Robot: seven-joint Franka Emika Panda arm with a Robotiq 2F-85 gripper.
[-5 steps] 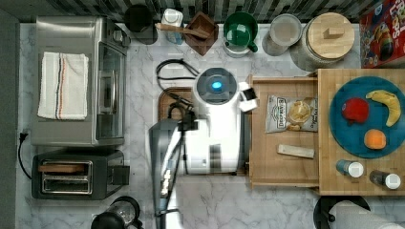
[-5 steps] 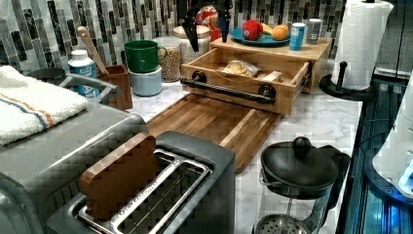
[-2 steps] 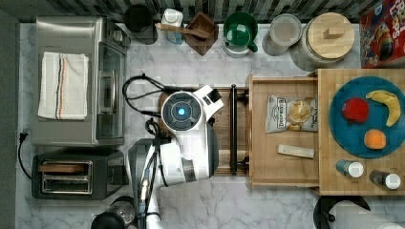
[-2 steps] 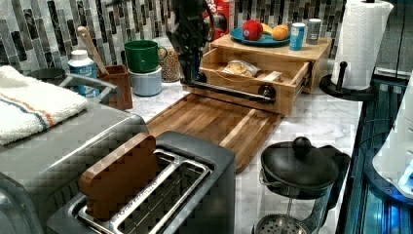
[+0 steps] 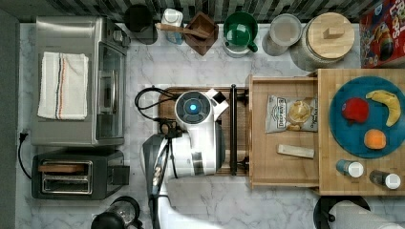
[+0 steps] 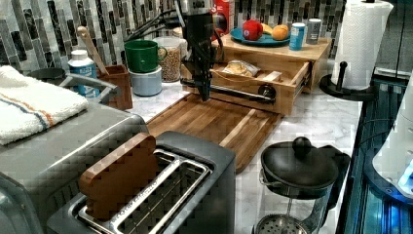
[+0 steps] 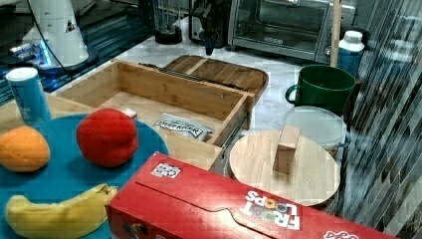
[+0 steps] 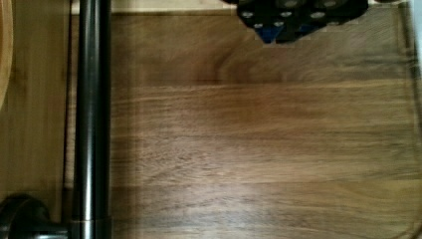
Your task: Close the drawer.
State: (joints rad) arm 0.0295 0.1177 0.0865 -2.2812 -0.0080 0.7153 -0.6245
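The arm (image 5: 193,138) has mostly come down since a second ago: then its wrist sat over the drawer's front edge, at 0.4 s ago it was well to the top view's left over the dark tray, and now it has come back toward the drawer and stands just beside the handle. That reads as lining up behind the handle for a push, so the closing itself looks not yet begun.

The drawer (image 5: 284,162) has not moved across the three moments; it is pulled fully out from under the butcher-block top (image 5: 329,183), with the chip bag (image 5: 291,113) and a small wooden block (image 5: 295,151) lying inside. The dark wooden tray (image 6: 219,122) lies flat in front of it.

The black bar handle (image 8: 92,114) runs close alongside the jaws (image 6: 205,92), which hang over the tray in the left view, near the bar but apart from it as far as I can judge. They are pressed together
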